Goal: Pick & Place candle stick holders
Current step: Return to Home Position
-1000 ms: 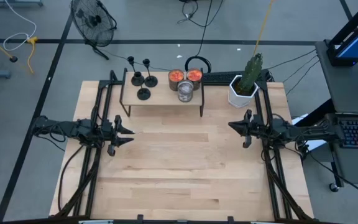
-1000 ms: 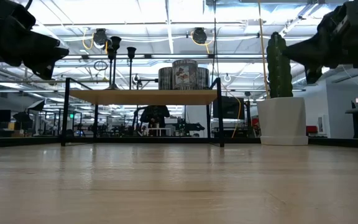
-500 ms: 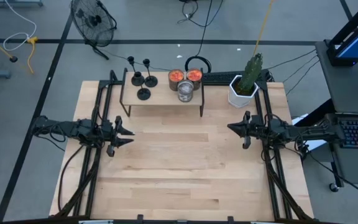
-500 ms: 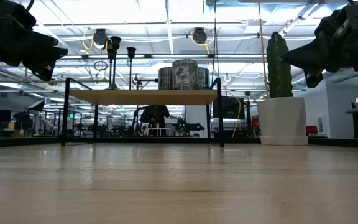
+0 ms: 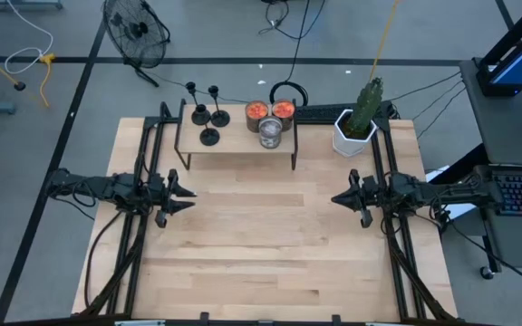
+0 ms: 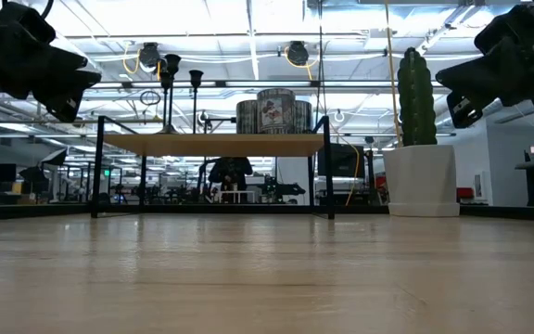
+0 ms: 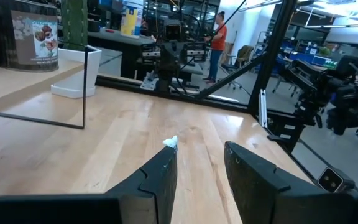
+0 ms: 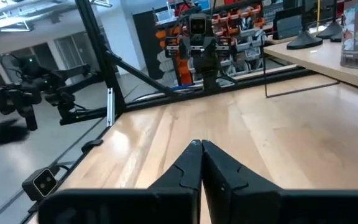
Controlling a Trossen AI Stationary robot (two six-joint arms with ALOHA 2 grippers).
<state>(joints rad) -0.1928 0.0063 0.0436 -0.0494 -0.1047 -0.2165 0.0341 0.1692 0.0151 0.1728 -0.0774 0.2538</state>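
Matte-black candle stick holders (image 5: 209, 137), three in all, are seen standing upright in a close group on the left end of the wooden shelf (image 5: 243, 143) at the far edge of the table (image 5: 261, 254). None of them is held. On the same shelf, to their right, two open cans (image 5: 256, 110) with red-orange contents and a labelled tin (image 5: 270, 133) are kept, apart from the holders' thin stems.

Since a second ago only the right arm has been shifted. The right gripper (image 5: 336, 199) has been drawn slightly nearer the table's front edge, and its fingers are pressed together with nothing between them. The left gripper (image 5: 187, 196) is found where it was, hovering over the table's left side, its fingers spread and empty.

With all three holders shelved and both arms pulled back to the table's sides, the placing is judged to be finished. Only the settling of the arms into rest appears to be left.

A cactus (image 5: 359, 118) in a white pot is set just right of the shelf, ahead of the right arm. It is judged to be no hindrance to a retreat, since nothing is seen between either gripper and its own side of the table. A person (image 7: 218, 40) in an orange top is glimpsed far across the room.
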